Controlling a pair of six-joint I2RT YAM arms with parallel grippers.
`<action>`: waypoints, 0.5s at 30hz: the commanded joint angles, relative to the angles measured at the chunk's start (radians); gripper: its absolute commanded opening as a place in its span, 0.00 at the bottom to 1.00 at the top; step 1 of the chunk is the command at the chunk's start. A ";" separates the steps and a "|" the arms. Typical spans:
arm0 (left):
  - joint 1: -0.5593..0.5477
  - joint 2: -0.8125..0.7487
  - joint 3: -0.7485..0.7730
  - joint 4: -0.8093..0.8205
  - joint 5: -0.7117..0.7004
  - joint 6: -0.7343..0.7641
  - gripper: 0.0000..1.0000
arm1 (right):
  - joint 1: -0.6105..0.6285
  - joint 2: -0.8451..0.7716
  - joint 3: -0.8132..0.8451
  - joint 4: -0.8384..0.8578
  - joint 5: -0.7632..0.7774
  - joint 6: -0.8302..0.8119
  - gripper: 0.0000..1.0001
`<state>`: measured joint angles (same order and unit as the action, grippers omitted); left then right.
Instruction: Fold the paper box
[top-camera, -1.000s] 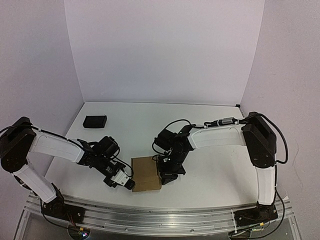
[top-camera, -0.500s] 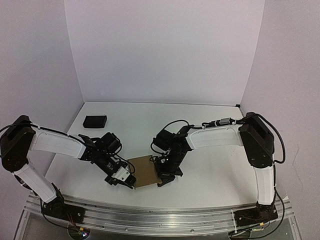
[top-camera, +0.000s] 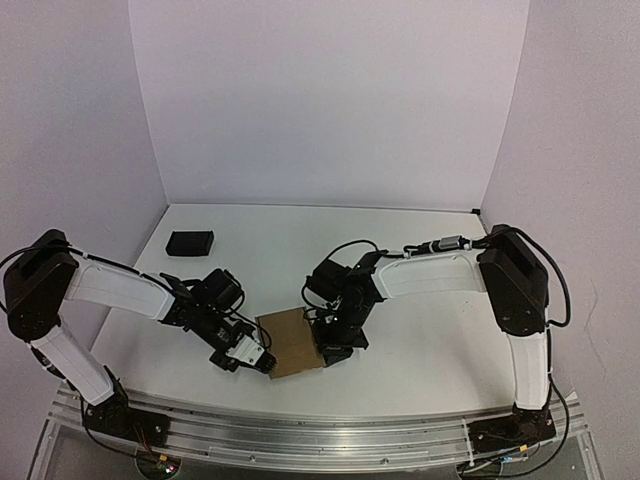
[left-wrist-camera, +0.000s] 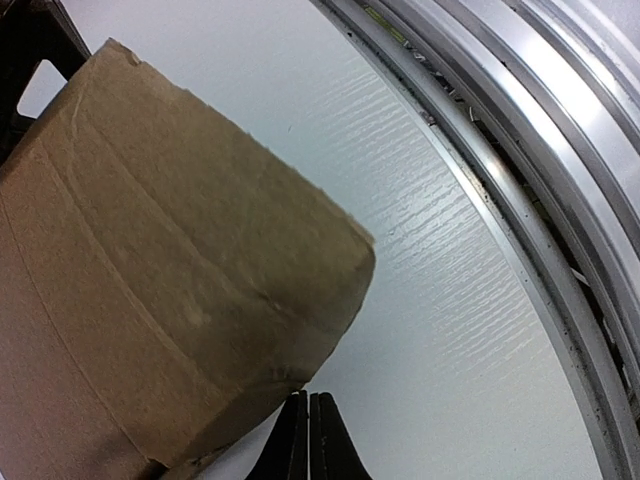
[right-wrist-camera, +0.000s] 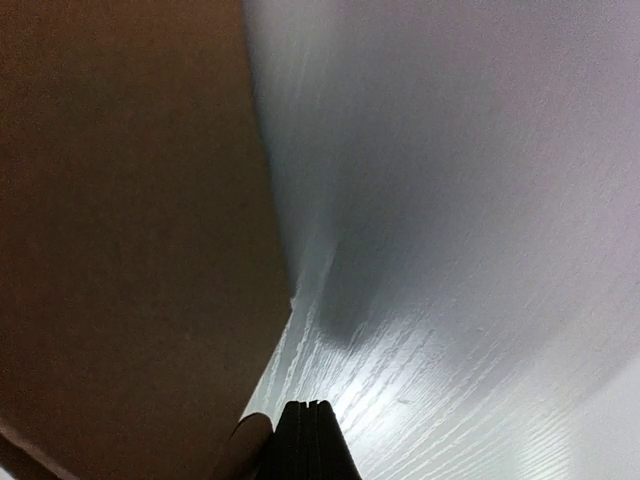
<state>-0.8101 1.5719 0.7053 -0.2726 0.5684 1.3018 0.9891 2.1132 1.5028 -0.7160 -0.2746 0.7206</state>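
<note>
The paper box (top-camera: 292, 342) is a small brown cardboard cuboid near the table's front edge, between both arms. My left gripper (top-camera: 264, 361) is shut with nothing between its fingers, its tips at the box's lower left corner. In the left wrist view the box (left-wrist-camera: 150, 280) fills the left side, just above the closed left gripper (left-wrist-camera: 308, 400). My right gripper (top-camera: 333, 347) is shut and rests against the box's right side. In the right wrist view the box wall (right-wrist-camera: 120, 250) rises at the left of the right gripper (right-wrist-camera: 307, 406), with a rounded flap (right-wrist-camera: 243, 440) beside the fingers.
A small black rectangular block (top-camera: 190, 242) lies at the back left of the white table (top-camera: 420, 340). The metal rail (left-wrist-camera: 560, 150) runs along the table's front edge, close to the box. Walls enclose the table at the back and both sides.
The box has turned and shifted slightly between the two grippers. My left gripper has moved a little right along the box's left corner and closed fully. The right gripper has edged back.
</note>
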 joint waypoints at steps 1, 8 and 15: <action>0.003 -0.003 -0.006 0.045 -0.024 -0.026 0.04 | 0.007 -0.006 0.002 0.027 0.067 -0.006 0.00; 0.030 -0.015 0.001 0.023 -0.036 -0.029 0.05 | 0.008 0.008 -0.019 0.040 0.015 -0.002 0.00; 0.117 -0.065 0.042 -0.231 0.065 0.142 0.13 | 0.007 -0.024 -0.038 0.040 0.012 0.004 0.00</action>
<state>-0.7392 1.5633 0.7047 -0.3206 0.5497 1.3198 0.9894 2.1155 1.4701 -0.6799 -0.2470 0.7193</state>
